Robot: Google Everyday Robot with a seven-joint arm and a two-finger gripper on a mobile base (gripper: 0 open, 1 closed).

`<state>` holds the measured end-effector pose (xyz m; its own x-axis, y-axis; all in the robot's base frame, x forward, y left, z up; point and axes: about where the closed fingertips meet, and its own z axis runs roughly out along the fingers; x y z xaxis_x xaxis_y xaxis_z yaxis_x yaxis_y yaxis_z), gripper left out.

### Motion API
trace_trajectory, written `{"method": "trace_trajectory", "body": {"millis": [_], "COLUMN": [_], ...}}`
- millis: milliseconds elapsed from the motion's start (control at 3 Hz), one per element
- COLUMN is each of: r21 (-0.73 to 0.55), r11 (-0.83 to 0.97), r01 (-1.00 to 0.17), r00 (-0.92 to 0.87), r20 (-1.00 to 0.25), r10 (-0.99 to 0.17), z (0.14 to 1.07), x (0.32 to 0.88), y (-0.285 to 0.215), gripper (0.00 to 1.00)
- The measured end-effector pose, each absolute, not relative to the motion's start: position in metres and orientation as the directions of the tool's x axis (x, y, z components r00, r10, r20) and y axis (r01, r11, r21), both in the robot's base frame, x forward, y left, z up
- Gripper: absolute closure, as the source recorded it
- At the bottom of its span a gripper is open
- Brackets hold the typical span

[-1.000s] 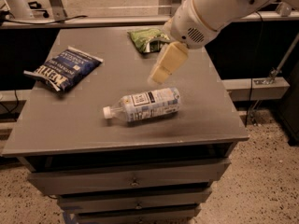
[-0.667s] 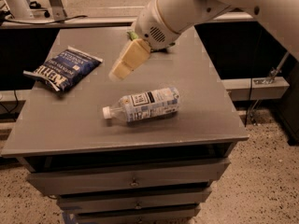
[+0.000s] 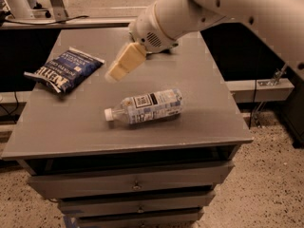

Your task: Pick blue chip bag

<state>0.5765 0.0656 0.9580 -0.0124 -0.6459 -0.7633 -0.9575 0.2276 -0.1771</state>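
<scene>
Glossy navy foil, crinkled, white block lettering: your blue chip bag (image 3: 64, 69) lies flat on the left part of the matte grey table (image 3: 209, 103). Just right of it and apart from it, your cream, blunt, wedge-shaped gripper (image 3: 114, 73) hangs above the surface, tip pointing down-left toward the bag; you cannot tell whether it is apart or together. Nearer the front edge, a clear plastic bottle (image 3: 145, 107) lies on its side, cap to the left. Nothing sits between gripper and bag. The smooth white arm (image 3: 223, 6) crosses the upper right.
</scene>
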Motion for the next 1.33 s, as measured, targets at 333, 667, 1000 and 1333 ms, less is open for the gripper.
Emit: {"method": "trace_trajectory", "body": {"millis": [333, 667, 1000, 1333], "r21": [-0.212, -0.222, -0.208, -0.189], "r11": [0.21, 0.19, 0.191, 0.196], "r01": [-0.954, -0.956, -0.959, -0.962], "r00": [0.049, 0.08, 0.073, 0.058], "r20": [-0.806, -0.824, -0.837, -0.847], "r10": [-0.59, -0.561, -0.542, -0.528], "z": [0.938, 0.911, 0.888, 0.868], "x": [0.611, 0.636, 0.652, 0.663], "y": [0.105, 0.15, 0.184, 0.21], "gripper": [0.0, 0.0, 0.0, 0.0]}}
